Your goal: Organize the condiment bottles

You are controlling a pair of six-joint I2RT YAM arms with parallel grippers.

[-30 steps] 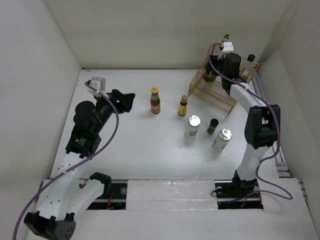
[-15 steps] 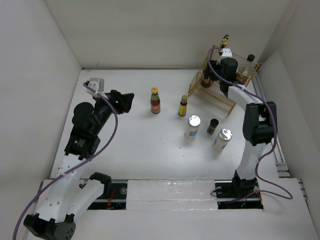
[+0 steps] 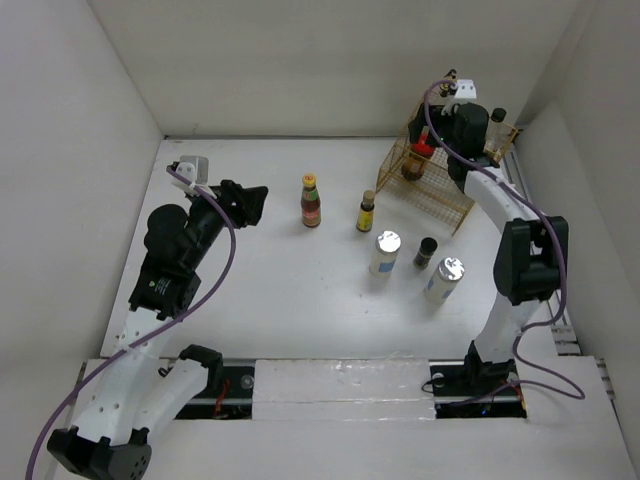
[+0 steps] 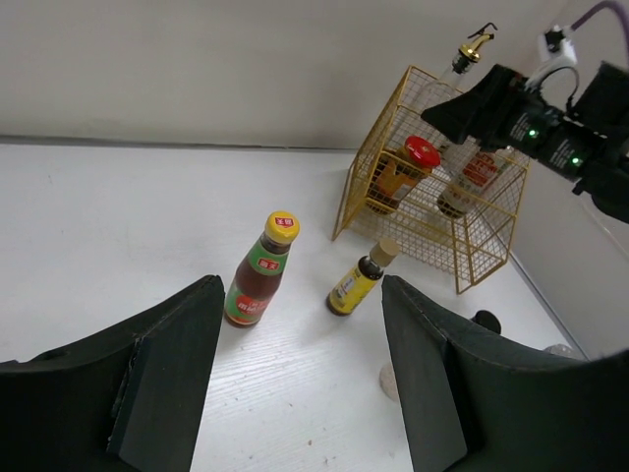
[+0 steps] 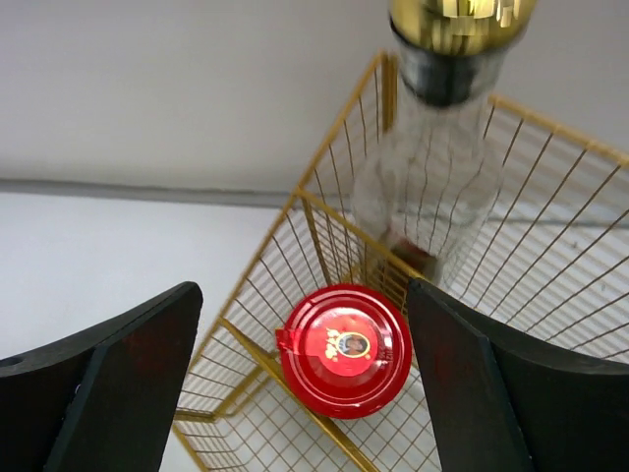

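Observation:
My right gripper hangs open and empty over the gold wire basket. In the right wrist view its jaws stand wide on either side of a red-capped jar, above it and apart from it. The jar stands in the basket next to a clear gold-capped bottle. A black-capped bottle is at the basket's right end. My left gripper is open and empty, left of a brown yellow-capped sauce bottle and a small yellow-labelled bottle.
Two white silver-capped jars and a small dark black-capped bottle stand on the table in front of the basket. White walls close in on three sides. The basket sits in the far right corner.
My right gripper still hangs over the basket, and the red-capped jar now shows standing there. The left arm has barely moved.

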